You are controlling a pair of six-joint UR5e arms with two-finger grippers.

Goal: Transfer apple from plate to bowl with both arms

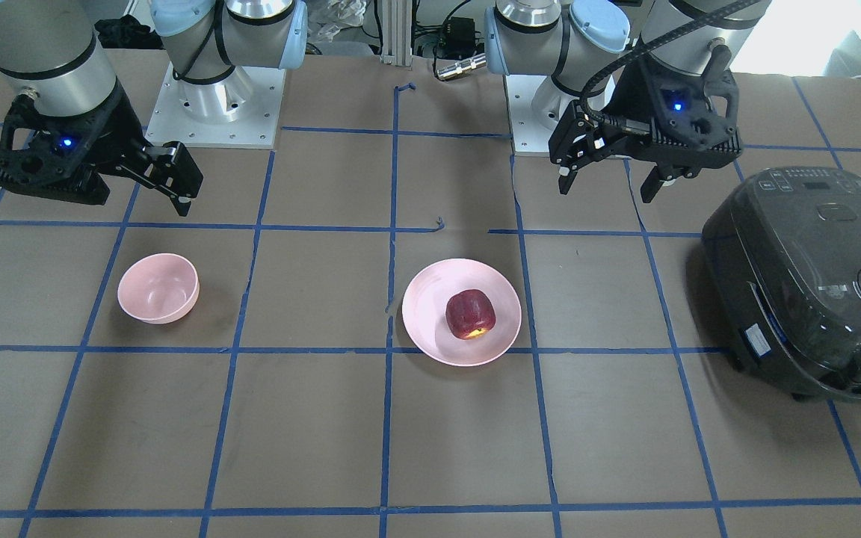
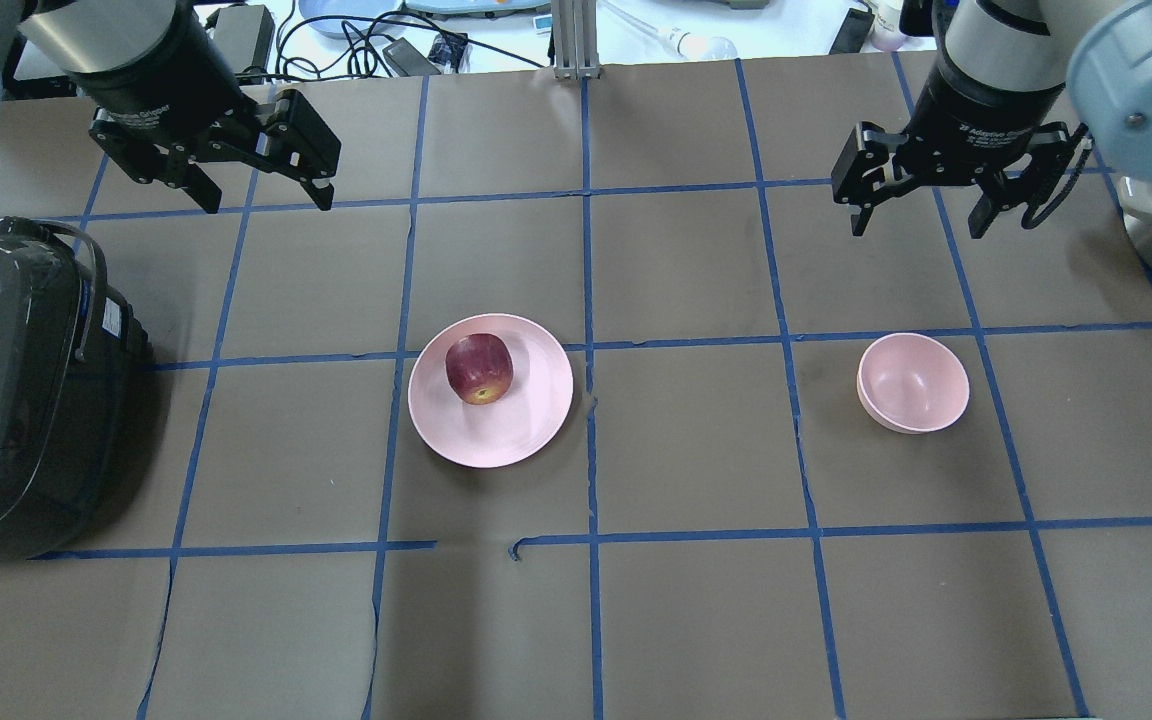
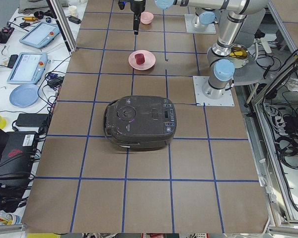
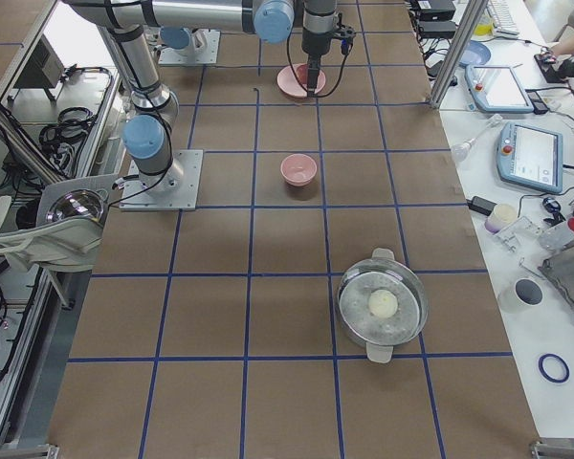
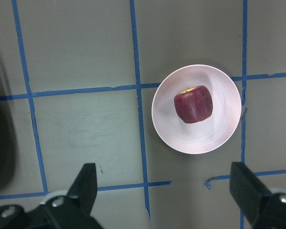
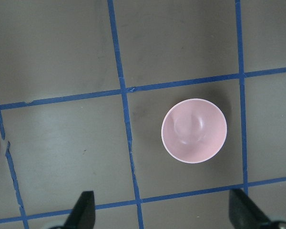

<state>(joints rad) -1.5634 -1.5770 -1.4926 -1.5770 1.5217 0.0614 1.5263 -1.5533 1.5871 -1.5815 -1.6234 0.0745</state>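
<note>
Dark red roundish apple (image 2: 479, 368) sits upper-left on the wide pale pink plate (image 2: 526, 425), centre-left of frame, yellow patch at its lower edge. Left end effector (image 2: 266, 200) and right end effector (image 2: 918, 228) hang spread wide, empty.

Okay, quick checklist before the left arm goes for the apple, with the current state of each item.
1. Apple resting on plate: ok.
2. Left gripper open, holding nothing: ok.
3. Right gripper open, holding nothing: ok.
4. Bowl upright and empty: ok.
5. Rice cooker apart from the plate: ok.
6. Left gripper lined up over the apple: not ok; in the wrist view the apple lies ahead of the fingers, not between them.
</note>
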